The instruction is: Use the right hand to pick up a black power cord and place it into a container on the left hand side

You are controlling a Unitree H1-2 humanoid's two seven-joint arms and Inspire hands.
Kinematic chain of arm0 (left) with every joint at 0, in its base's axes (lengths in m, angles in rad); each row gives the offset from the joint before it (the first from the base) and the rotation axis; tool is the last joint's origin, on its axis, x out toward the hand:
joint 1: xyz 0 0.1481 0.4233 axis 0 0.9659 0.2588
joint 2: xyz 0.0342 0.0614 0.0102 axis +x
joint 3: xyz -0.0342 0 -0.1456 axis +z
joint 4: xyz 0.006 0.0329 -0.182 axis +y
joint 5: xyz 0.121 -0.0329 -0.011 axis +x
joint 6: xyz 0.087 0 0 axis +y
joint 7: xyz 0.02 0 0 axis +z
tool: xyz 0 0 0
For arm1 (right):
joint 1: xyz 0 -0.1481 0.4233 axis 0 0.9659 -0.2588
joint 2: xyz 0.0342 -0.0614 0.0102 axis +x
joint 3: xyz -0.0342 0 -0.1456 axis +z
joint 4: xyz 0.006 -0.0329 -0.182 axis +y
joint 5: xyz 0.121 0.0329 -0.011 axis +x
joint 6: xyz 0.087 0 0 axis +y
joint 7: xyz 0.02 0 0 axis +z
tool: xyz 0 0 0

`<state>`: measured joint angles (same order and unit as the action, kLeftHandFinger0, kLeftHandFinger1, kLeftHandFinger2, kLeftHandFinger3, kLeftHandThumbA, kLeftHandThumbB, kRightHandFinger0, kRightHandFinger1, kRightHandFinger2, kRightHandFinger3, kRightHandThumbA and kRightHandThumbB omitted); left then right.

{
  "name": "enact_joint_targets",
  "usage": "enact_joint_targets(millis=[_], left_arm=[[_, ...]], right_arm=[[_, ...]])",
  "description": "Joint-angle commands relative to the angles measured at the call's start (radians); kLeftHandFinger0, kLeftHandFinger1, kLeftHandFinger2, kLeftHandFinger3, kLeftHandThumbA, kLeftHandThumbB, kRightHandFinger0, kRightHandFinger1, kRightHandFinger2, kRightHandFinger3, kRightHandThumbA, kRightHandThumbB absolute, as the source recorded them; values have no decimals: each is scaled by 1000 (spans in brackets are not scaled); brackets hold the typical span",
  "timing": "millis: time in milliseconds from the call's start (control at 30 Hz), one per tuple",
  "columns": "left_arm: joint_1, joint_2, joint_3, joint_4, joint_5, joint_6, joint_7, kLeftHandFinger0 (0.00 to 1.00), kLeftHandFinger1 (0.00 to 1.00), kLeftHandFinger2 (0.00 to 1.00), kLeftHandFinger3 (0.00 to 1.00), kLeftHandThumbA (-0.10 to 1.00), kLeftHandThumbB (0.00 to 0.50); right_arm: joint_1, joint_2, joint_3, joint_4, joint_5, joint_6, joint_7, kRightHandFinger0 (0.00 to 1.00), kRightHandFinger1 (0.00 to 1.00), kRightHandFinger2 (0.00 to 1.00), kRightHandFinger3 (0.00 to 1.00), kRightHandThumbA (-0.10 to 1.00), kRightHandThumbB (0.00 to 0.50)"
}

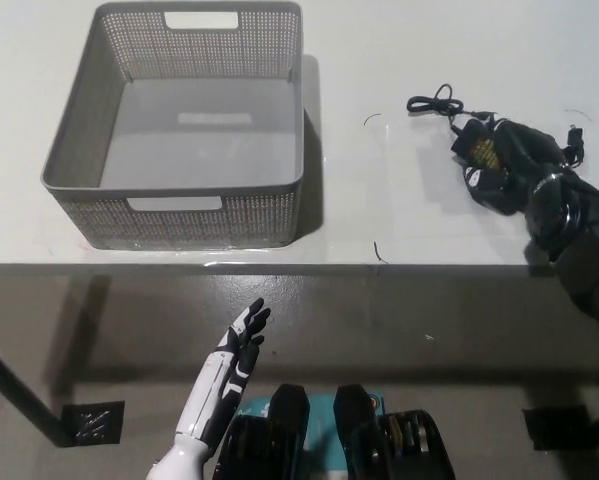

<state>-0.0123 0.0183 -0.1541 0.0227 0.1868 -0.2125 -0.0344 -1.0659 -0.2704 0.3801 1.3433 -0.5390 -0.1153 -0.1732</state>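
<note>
The black power cord's adapter (pixel 480 152), with a yellow label, sits tilted in my black right hand (pixel 501 168) at the table's right side. The fingers are curled around it, so the hand is shut on it. Its thin cable (pixel 435 102) trails in a small coil to the upper left of the hand, lying on the table. The grey mesh basket (pixel 174 188) stands empty at the left of the table, well away from the right hand. My white left hand (pixel 235 356) rests open below the table's front edge.
The white table (pixel 379 200) runs across the view, with its front edge just below the basket. Small dark marks (pixel 377 251) lie near that edge. Between basket and right hand there is bare tabletop.
</note>
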Motion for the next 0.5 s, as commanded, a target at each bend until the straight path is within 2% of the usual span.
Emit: enact_joint_targets(millis=[0, 33, 167, 200, 233, 300, 333, 367, 467], left_arm=[[-34, 7, -2, -8, 5, -24, -3, 1000, 1000, 1000, 1000, 1000, 0], [-35, 6, -2, -10, 8, -19, -1, 1000, 1000, 1000, 1000, 1000, 1], [-35, 8, -1, -6, 7, -18, -1, 1000, 1000, 1000, 1000, 1000, 11], [-34, 7, -2, -8, 10, -16, 0, 1000, 1000, 1000, 1000, 1000, 2], [-37, 7, -1, -7, 9, -17, 0, 1000, 1000, 1000, 1000, 1000, 0], [-39, 7, -1, -9, 13, -11, 1, 1000, 1000, 1000, 1000, 1000, 7], [-40, 10, -1, -13, 16, -9, 0, 1000, 1000, 1000, 1000, 1000, 2], [-39, 9, -1, -16, 12, -5, -2, 1000, 1000, 1000, 1000, 1000, 0], [-38, 9, -1, -11, 8, -13, -2, 1000, 1000, 1000, 1000, 1000, 0]], right_arm=[[-48, -20, -29, 14, 30, -93, -170, 1, 530, 930, 990, -100, 164], [-52, -20, -34, 13, 33, -90, -174, 13, 541, 959, 995, -100, 165], [-59, -24, -31, 6, 18, -140, -245, 16, 523, 944, 924, -100, 196], [-62, -24, -36, 0, 21, -158, -267, 1, 460, 921, 905, -100, 191], [-69, -25, -37, 1, 23, -161, -269, 0, 449, 898, 895, -100, 186], [-89, -28, -46, -13, 28, -155, -271, 0, 444, 911, 905, -100, 143], [-106, -33, -50, -33, 27, -149, -280, 0, 445, 901, 886, -100, 146], [-116, -39, -53, -50, 25, -156, -290, 0, 441, 872, 852, -100, 182], [-140, -54, -89, -109, 53, -174, -275, 0, 357, 805, 862, -100, 171]])
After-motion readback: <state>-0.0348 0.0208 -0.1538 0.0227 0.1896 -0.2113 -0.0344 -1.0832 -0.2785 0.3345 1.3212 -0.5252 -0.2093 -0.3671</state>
